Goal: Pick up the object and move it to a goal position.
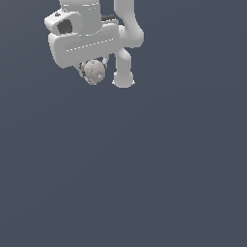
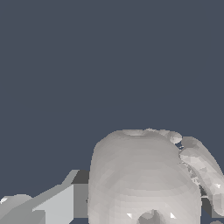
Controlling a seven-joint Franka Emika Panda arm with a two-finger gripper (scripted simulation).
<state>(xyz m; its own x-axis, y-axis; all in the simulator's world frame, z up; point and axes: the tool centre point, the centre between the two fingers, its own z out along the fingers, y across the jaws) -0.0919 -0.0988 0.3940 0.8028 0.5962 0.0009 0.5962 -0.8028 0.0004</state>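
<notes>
Right up against the wrist camera, the ball (image 2: 144, 179) fills the lower frame, with a grey finger (image 2: 48, 203) pressed in alongside it. The gripper (image 1: 93, 72) is clamped on the ball (image 1: 93, 72), which sits tucked under the white hand. Nothing shows beyond but flat dark blue floor (image 1: 144, 183), so whether the ball is lifted clear is hard to judge, though it looks raised. The grasp is done. What's left is the carry: no goal marker shows in either view, so the remaining travel can't be read.
</notes>
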